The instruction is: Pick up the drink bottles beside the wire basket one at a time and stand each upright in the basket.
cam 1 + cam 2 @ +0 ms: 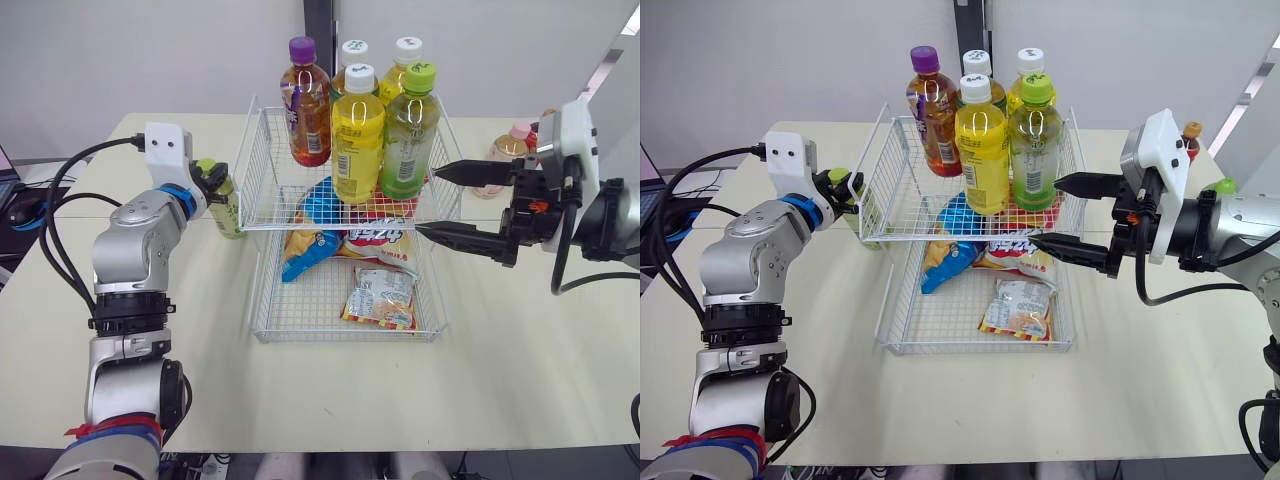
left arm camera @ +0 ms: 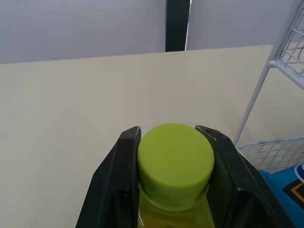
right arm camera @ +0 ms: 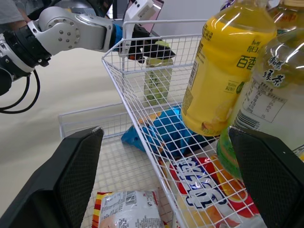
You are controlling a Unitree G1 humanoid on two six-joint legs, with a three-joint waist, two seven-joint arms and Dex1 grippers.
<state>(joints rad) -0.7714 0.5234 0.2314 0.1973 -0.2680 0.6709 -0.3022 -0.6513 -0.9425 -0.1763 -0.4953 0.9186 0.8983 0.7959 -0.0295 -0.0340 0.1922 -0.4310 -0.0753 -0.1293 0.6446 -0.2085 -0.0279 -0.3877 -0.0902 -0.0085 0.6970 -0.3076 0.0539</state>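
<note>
One green-capped bottle upright, cap skyward, pinched at the neck by the left tool; right tool spread wide.

Wire basket: white, square-grid mesh.
Purple-capped bottle: red-amber drink.
Yellow bottle: white cap, yellow label.
Green tea bottle: lime cap, green/white label.
Rear bottles: white caps, yellowish drink.
Lime-capped bottle: pale yellow-green contents.
Chip bag: blue.
Snack bag: red/white/yellow.
Packet: silver-grey w/ red-orange trim.
Peach bottle: pink cap.
Table: cream, plain.
Left gripper, right gripper: black fingers, white wrist housings.
</note>
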